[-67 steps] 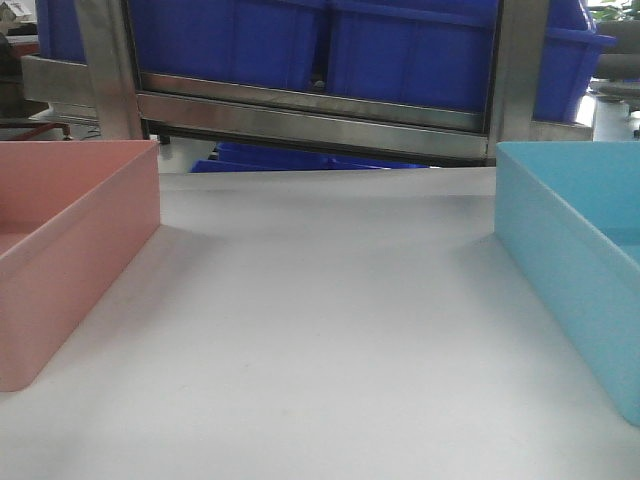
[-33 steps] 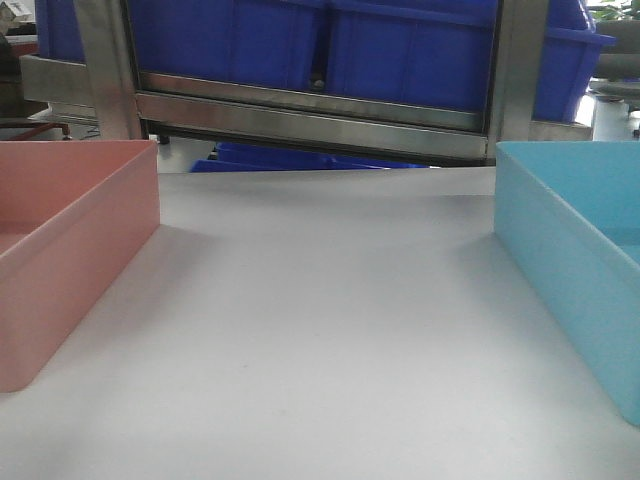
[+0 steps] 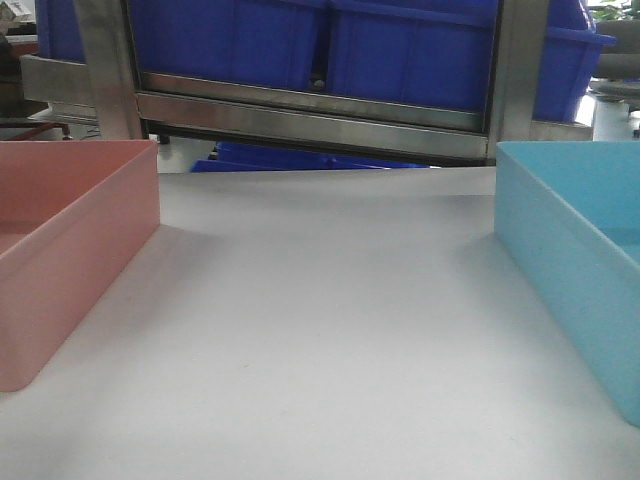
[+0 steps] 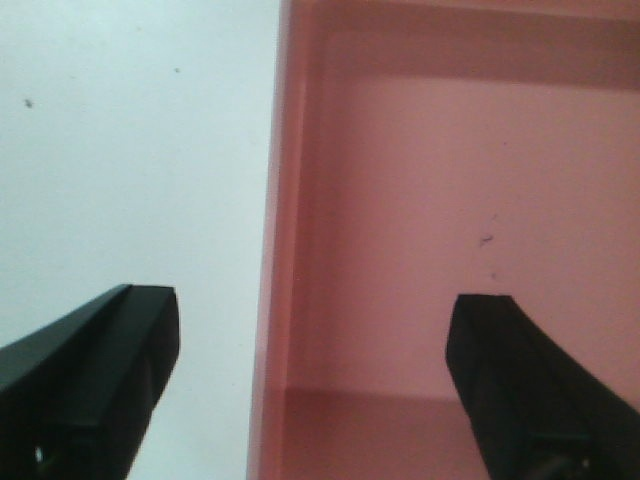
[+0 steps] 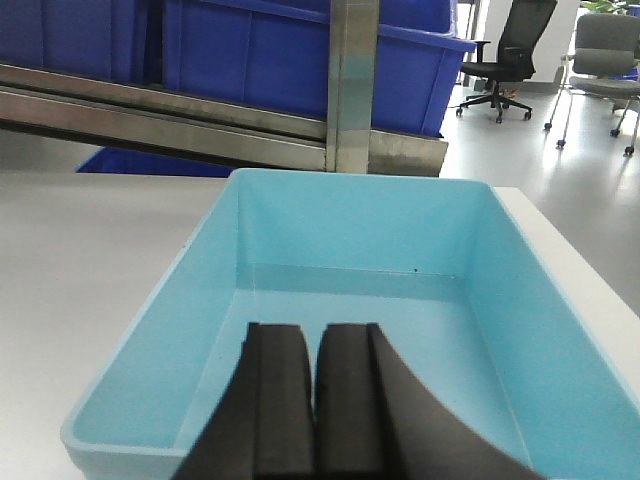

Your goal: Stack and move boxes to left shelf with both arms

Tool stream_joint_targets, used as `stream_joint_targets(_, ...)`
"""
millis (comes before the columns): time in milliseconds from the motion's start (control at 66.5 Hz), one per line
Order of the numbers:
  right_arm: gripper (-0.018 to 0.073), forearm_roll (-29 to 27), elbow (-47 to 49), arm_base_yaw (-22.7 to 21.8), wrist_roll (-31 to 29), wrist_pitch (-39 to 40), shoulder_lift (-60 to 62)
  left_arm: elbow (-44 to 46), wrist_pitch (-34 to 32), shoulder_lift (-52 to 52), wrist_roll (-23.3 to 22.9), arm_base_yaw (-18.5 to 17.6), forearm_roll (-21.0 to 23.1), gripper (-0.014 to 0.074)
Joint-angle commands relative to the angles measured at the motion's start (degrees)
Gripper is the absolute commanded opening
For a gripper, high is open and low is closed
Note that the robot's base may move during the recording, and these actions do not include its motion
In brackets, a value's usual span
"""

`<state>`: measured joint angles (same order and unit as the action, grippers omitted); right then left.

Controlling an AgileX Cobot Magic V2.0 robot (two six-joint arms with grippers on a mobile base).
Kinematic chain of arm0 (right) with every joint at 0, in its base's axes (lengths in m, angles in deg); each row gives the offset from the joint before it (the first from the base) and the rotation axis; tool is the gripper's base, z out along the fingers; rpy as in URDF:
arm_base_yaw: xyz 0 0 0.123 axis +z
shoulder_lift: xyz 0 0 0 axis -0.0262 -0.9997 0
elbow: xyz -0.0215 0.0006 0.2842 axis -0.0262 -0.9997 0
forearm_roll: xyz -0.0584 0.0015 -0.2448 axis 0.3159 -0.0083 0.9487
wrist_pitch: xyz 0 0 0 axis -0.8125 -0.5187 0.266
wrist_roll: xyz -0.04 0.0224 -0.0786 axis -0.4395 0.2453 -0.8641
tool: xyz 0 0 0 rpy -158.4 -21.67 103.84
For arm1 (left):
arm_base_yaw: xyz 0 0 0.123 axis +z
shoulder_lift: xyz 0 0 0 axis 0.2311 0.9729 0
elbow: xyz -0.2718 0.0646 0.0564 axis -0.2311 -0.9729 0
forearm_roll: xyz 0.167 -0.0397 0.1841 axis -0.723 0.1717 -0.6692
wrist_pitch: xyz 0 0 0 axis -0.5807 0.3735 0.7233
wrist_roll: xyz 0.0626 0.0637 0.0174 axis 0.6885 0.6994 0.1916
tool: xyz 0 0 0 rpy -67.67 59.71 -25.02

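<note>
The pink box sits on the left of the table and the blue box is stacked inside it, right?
Not quite. The pink box does sit on the left of the table, but the blue box is not stacked inside it. It stands by itself on the right, with bare table between the two. The front-facing view shows this.

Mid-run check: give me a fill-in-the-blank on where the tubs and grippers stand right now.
The salmon pink tub stands on the table's ____ side, with the light blue tub opposite.
The left gripper is ____, straddling the salmon pink tub's wall.
The right gripper is ____ above the light blue tub.
The two tubs are not yet ____.
Missing words: left; open; shut; stacked.
</note>
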<state>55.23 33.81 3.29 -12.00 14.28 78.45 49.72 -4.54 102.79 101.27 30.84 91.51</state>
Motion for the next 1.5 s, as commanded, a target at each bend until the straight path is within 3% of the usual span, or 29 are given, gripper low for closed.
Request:
stream_joint_targets(0, 0.005, 0.38, 1.12, 0.07, -0.11, 5.42, 1.19, 1.99, -2.33, -0.37, 1.2, 0.09, 2.32, 0.0448)
stream_joint_targets(180, 0.005, 0.38, 1.12, 0.07, -0.11, 5.42, 1.19, 1.99, -2.31, 4.12, 1.2, 0.09, 2.32, 0.0431)
stream_joint_targets(286, 0.005, 0.38, 1.12, 0.07, -0.11, 5.42, 1.19, 1.99, -2.31, 5.64, 1.2, 0.09, 2.08, 0.0351)
stream_joint_targets(526, 0.005, 0.38, 1.12, 0.07, -0.11, 5.42, 1.19, 1.99, -0.95, 6.16, 1.2, 0.09, 0.99, -0.0023)
stream_joint_targets(736, 0.005, 0.38, 1.12, 0.07, -0.11, 5.42, 1.19, 1.99, 0.48, 6.16, 0.48, 0.09, 1.2, -0.0003)
stream_joint_targets(1127, 0.005, 0.38, 1.12, 0.07, -0.11, 5.42, 1.19, 2.08, 1.65, -1.67, -14.36, -0.11, 1.43, -0.0003)
stream_joint_targets(1353, 0.005, 0.38, 1.12, 0.07, -0.11, 5.42, 1.19, 2.08, 2.29, -10.34, -16.84, -1.39, 11.74, -0.0003)
stream_joint_targets(1488, 0.005, 0.38, 1.12, 0.07, -0.11, 5.42, 1.19, 2.08, 3.76, -13.73, -20.58, -4.3, 12.68, -0.0003)
